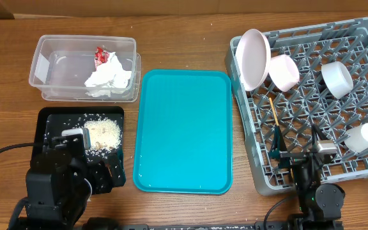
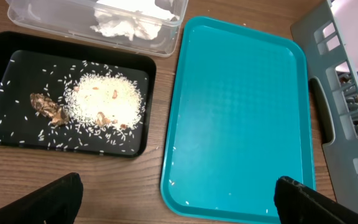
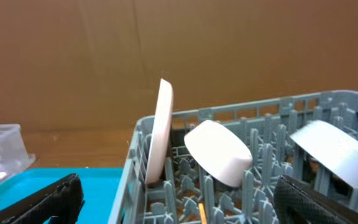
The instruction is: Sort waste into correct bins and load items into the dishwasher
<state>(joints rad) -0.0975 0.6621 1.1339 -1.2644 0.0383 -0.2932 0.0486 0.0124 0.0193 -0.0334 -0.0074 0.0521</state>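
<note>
Currently, a wood-grain table (image 1: 184, 38) serves as the work surface, and a plain brown backdrop (image 3: 179, 50) is seen behind it. A teal serving tray (image 1: 184, 128) is placed at the centre. To its left, a clear tub (image 1: 50, 54) is found, in which a crumpled napkin (image 1: 110, 80) and a red wrapper (image 1: 100, 56) are contained. Just in front of it, white rice (image 2: 101, 99) and brown scraps (image 2: 48, 107) are spread in a black tray (image 1: 46, 118). To the right, a grey rack (image 1: 363, 32) is loaded with a plate (image 1: 254, 57) on edge, a pink bowl (image 1: 285, 71), a pale bowl (image 1: 335, 79), a cup (image 1: 363, 137) and chopsticks (image 1: 275, 118). The left gripper (image 2: 179, 208) and right gripper (image 3: 179, 205) are spread wide, and nothing is held.
</note>
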